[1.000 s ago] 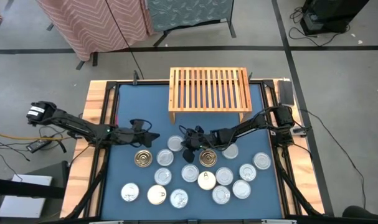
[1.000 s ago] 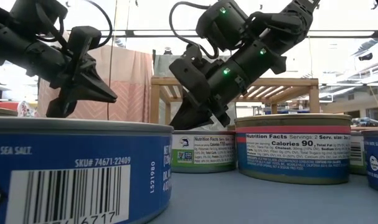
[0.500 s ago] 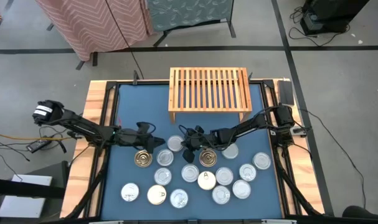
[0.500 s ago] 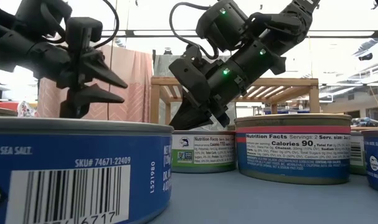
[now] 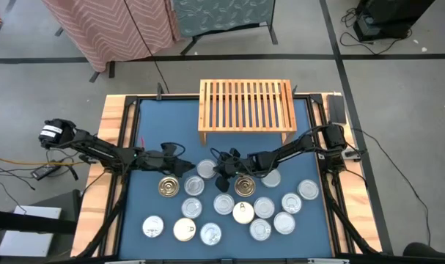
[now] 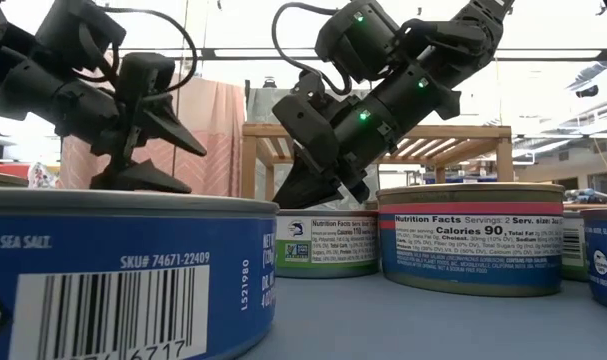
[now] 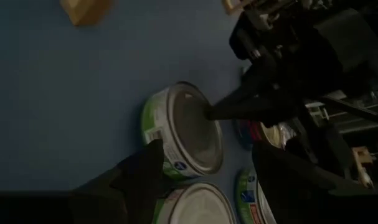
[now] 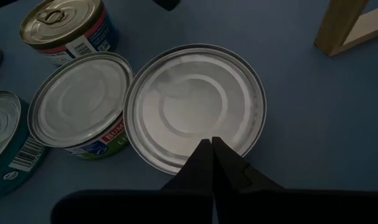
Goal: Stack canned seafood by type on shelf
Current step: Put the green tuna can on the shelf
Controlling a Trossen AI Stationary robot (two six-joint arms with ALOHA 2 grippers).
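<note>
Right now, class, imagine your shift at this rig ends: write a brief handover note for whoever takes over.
Left gripper: jaws open, holding nothing, above the mat beside the tins.
Right gripper: jaws shut, empty, tips resting on the lid of a silver-topped tin.
Tins: all loose on the blue mat in front of the shelf, mostly silver-topped, a few gold.
Done: nothing is on the shelf.
Left: sort every tin by type and stack them on the shelf.
</note>
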